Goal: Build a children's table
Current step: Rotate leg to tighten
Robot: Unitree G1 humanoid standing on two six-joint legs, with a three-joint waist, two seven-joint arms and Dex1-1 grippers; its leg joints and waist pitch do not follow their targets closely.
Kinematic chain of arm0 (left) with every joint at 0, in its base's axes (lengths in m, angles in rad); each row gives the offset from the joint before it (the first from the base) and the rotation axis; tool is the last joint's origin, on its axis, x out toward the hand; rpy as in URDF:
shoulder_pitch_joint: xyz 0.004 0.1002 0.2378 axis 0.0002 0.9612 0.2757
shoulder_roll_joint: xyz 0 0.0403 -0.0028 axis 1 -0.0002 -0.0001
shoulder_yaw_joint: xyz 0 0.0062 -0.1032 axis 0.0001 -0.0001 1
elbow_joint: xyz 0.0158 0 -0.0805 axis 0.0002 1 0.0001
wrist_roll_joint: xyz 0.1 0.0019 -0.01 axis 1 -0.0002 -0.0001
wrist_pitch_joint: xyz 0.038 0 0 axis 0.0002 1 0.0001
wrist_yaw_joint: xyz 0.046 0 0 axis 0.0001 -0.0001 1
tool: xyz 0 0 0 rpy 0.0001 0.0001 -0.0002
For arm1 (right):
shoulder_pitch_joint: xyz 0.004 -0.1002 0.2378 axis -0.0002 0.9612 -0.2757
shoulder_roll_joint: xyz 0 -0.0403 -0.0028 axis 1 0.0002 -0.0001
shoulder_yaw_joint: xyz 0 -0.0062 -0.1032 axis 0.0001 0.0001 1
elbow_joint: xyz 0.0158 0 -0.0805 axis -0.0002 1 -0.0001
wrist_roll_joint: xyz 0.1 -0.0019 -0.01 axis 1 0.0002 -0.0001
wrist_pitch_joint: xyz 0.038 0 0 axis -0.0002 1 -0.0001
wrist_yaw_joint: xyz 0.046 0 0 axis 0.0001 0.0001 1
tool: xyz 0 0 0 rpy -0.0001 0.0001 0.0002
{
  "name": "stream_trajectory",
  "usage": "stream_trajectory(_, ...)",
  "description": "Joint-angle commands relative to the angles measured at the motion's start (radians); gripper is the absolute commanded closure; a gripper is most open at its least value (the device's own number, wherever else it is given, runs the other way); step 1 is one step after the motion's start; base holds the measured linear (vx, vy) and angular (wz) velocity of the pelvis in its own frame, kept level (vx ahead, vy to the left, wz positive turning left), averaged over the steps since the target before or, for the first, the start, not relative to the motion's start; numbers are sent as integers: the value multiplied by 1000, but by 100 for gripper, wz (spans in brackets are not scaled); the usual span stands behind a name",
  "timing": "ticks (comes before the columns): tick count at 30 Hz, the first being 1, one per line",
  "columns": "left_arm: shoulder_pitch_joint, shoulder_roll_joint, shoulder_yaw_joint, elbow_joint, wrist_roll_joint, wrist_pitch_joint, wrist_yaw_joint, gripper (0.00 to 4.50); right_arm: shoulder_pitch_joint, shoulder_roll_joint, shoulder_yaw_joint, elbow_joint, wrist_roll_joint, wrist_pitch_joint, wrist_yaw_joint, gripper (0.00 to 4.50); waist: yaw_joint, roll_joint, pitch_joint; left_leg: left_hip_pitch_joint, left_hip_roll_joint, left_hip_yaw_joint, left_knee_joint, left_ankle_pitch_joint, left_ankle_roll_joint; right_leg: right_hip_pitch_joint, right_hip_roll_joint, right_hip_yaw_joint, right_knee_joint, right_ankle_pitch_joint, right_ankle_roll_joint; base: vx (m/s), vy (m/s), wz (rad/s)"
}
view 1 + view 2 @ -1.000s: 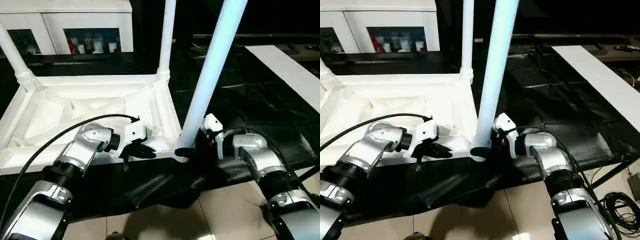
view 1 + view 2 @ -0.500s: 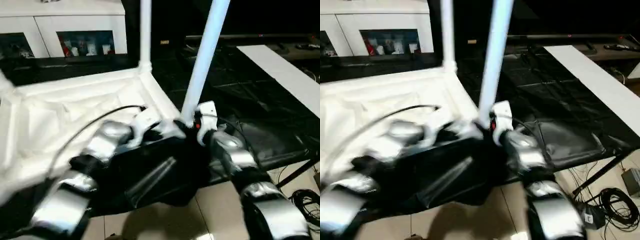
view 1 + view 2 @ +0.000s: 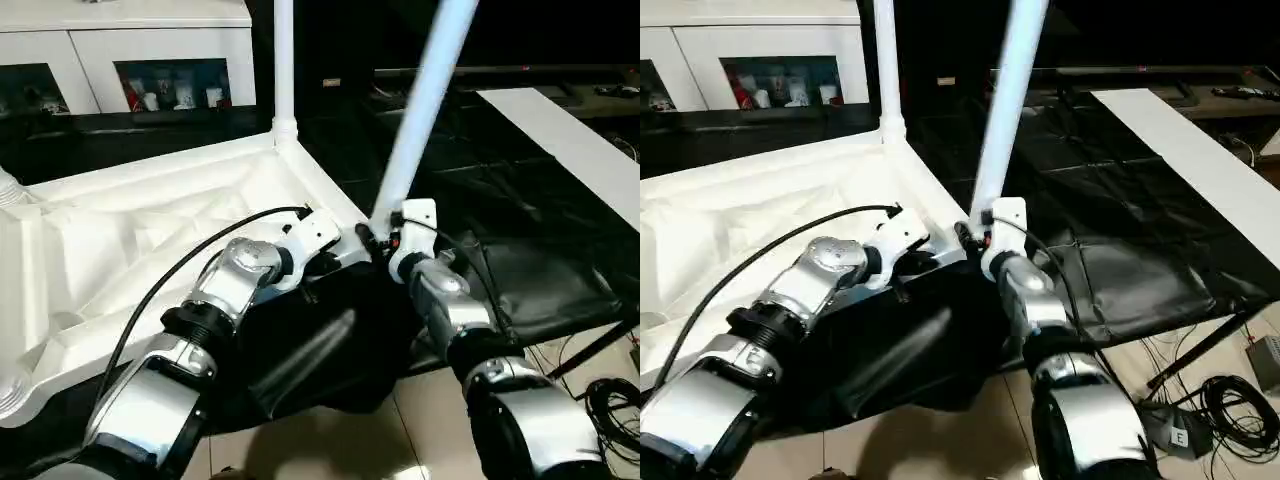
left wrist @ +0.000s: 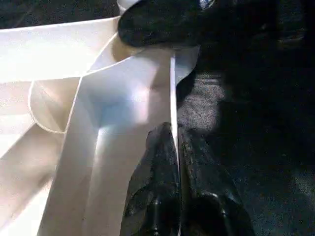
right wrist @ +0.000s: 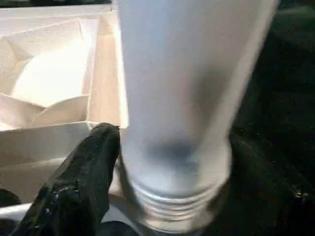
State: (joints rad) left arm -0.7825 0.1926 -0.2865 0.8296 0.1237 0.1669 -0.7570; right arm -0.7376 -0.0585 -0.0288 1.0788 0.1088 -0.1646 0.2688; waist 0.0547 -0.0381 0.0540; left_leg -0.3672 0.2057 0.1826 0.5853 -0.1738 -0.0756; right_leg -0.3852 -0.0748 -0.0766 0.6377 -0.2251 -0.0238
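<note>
The big white plastic table top [image 3: 150, 240] lies upside down on a black sheet [image 3: 520, 290], ribs facing up. A long white tube leg [image 3: 284, 60] stands up straight in the far round corner socket. Another long white tube leg [image 3: 425, 100] leans in the near corner socket [image 5: 172, 206]. The right gripper [image 5: 172, 162] holds this leaning leg near its ridged bottom, one finger [image 5: 81, 177] on each side. The left gripper [image 4: 174, 172] is pinched tight on the thin rim of the table top. Behind stands a white cabinet with glass doors [image 3: 170, 70] holding small things. A letter "E" can be read on a dark box on the floor.
</note>
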Motion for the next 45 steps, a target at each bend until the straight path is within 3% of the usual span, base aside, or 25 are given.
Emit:
stream_trajectory(1, 25, 20, -11, 4, 3, -31, -25, 450, 6, -22, -10, -20, 7, -18, 13, 67, 1, 1, -63, 8, 29, -6, -62, -154, 47, 48, -74, 57, -84, -77, -219, 0, 0, 0)
stream_trajectory(3, 34, 33, -13, -6, -1, -43, -57, 450, 15, -39, -16, -36, 26, -5, 65, 67, 1, 2, -63, 8, 29, -7, -62, -163, 50, 47, -73, 57, -86, -86, -218, 0, 0, 0)
stream_trajectory(7, 66, 85, -22, -44, -13, -73, -179, 450, 66, -128, 43, -105, 26, 26, 365, 67, 2, 4, -66, 6, 31, -6, -59, -133, 77, 50, -71, 56, -78, -11, -236, 0, 0, 0)
stream_trajectory(12, 100, 131, -44, -95, -49, -134, -336, 450, 110, -189, 97, -182, 30, 55, 591, 67, 5, 4, -65, 7, 34, -8, -59, -142, 99, 53, -71, 54, -78, 6, -253, 0, 0, 0)
stream_trajectory(13, 123, 164, -66, -145, -69, -143, -426, 450, 130, -224, 133, -229, 39, 84, 701, 67, 4, 5, -65, 8, 34, -7, -59, -148, 95, 52, -71, 55, -77, -2, -259, 0, 0, 0)
stream_trajectory(15, 128, 171, -71, -157, -74, -146, -446, 450, 133, -232, 142, -239, 41, 91, 726, 67, 8, 6, -64, 6, 39, -6, -60, -137, 92, 53, -70, 54, -74, 3, -264, 0, 0, 0)
stream_trajectory(16, 140, 186, -79, -187, -89, -148, -490, 450, 137, -246, 159, -254, 40, 100, 772, 67, 8, 9, -64, 9, 40, -4, -60, -141, 88, 47, -69, 54, -73, 6, -268, 0, 0, 0)
stream_trajectory(22, 158, 200, -76, -235, -103, -136, -536, 450, 126, -251, 180, -253, 18, 103, 836, 67, 13, 7, -62, 13, 40, -3, -63, -163, 62, 45, -72, 56, -78, -50, -261, 0, 0, 0)
stream_trajectory(25, 157, 200, -74, -230, -98, -139, -534, 450, 121, -245, 181, -246, 14, 104, 846, 101, 14, 2, -63, 11, 38, -3, -62, -154, 60, 46, -72, 57, -77, -47, -254, 0, 0, 0)
stream_trajectory(33, 172, 213, -69, -254, -105, -127, -546, 450, 127, -250, 186, -270, 37, 135, 886, 166, 15, 1, -64, 10, 38, -2, -60, -134, 69, 46, -71, 56, -75, -36, -250, 0, 0, 0)
stream_trajectory(38, 177, 215, -71, -258, -104, -119, -545, 450, 133, -246, 178, -269, 41, 143, 878, 174, 14, 3, -64, 11, 38, -3, -61, -133, 66, 46, -71, 56, -74, -34, -251, 0, 0, 0)
stream_trajectory(40, 154, 190, -63, -202, -63, -105, -440, 450, 110, -207, 127, -202, 41, 177, 713, 175, 10, 3, -63, 10, 37, -3, -62, -132, 61, 44, -71, 57, -74, -33, -253, 0, 0, 0)
stream_trajectory(45, 83, 99, -34, -94, -11, -24, -202, 450, 64, -112, 30, -69, 34, 191, 290, 176, -4, 5, -57, 20, 36, -10, -71, -227, -11, 35, -75, 59, -92, -215, -218, 0, 0, 0)
